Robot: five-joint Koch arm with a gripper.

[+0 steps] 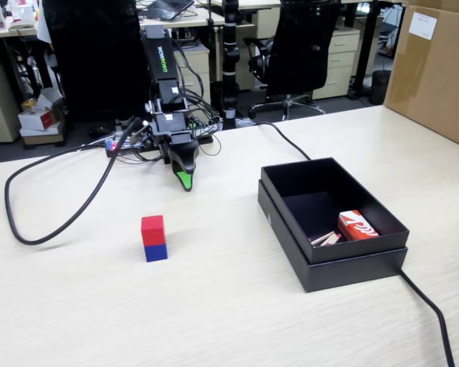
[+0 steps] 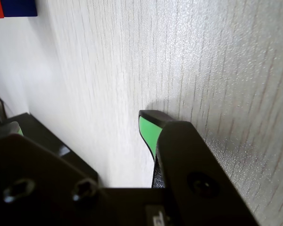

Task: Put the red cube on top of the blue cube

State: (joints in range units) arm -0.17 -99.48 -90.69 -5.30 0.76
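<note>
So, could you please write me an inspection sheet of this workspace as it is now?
Surface: pale wood-grain table, mostly bare.
Job's things: red cube sits on top of blue cube, stacked, apart from the arm.
Clutter: open black box holding a red-and-white carton and thin sticks.
Grippers: pincer points down at the table, holds nothing; open or shut cannot be told.
Cables: black cable loops on the left in the fixed view; another runs past the box.
Surroundings: office chairs, desks, cardboard box.

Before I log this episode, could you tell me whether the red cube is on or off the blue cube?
On. In the fixed view the red cube sits squarely atop the blue cube, edges aligned, with the gripper apart from the stack.
</note>
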